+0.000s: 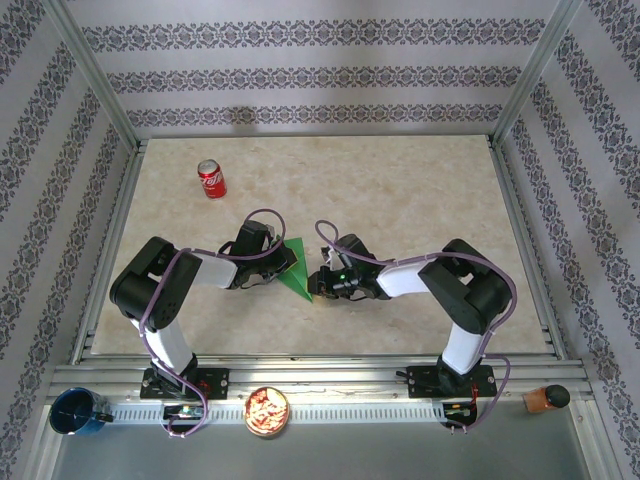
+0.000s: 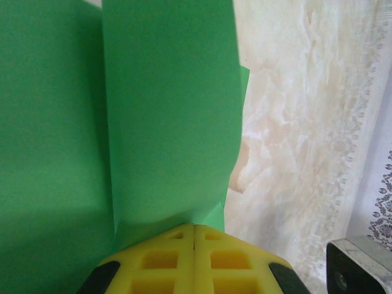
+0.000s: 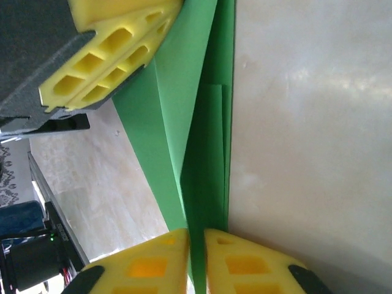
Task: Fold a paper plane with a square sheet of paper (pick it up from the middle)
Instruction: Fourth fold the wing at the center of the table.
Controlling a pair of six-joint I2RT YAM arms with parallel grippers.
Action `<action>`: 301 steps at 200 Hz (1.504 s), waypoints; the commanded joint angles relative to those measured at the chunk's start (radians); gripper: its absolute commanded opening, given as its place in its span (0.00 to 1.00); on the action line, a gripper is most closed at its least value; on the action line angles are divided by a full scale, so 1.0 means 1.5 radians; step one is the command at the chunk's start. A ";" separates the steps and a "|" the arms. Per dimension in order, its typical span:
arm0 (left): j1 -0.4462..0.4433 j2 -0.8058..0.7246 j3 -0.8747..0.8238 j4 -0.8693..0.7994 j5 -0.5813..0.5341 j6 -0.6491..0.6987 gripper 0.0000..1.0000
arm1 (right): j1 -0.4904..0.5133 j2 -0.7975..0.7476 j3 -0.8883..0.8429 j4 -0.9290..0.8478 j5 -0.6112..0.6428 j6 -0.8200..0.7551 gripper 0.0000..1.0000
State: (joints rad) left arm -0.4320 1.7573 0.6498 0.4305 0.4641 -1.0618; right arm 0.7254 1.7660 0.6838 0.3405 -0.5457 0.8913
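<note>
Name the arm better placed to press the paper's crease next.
Right, probably: the right gripper is slightly open around the green paper right on its fold line, while the left gripper anchors the wide end.

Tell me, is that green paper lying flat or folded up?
Folded. The green paper is a narrow pointed shape from above, and close up the wrist views show overlapping layers with straight creases.

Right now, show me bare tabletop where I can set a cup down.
Free: the far table between the soda can and the right rail; also the near strip between the arm bases. Crowded: the centre, where left gripper and right gripper are at the green paper.
</note>
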 commanded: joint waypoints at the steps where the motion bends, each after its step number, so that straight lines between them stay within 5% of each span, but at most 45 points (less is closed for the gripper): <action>1: -0.003 0.022 -0.019 -0.019 -0.006 0.002 0.00 | 0.010 -0.044 -0.012 -0.072 0.036 -0.014 0.24; 45: -0.003 0.024 -0.022 -0.013 -0.004 0.005 0.00 | -0.015 -0.142 0.041 -0.193 0.071 -0.063 0.32; 97: -0.003 0.028 -0.026 -0.004 -0.002 0.002 0.00 | 0.015 -0.039 0.132 -0.173 0.007 -0.029 0.08; 158: -0.003 0.031 -0.031 0.002 0.005 0.001 0.00 | 0.020 0.042 0.188 -0.180 0.007 -0.023 0.04; 301: -0.003 0.026 -0.032 -0.002 -0.002 -0.003 0.00 | 0.030 0.056 0.111 -0.161 0.015 -0.009 0.05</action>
State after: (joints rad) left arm -0.4320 1.7649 0.6319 0.4808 0.4789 -1.0622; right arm 0.7509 1.8675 0.8845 0.1375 -0.5316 0.8734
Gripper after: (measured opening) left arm 0.050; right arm 0.064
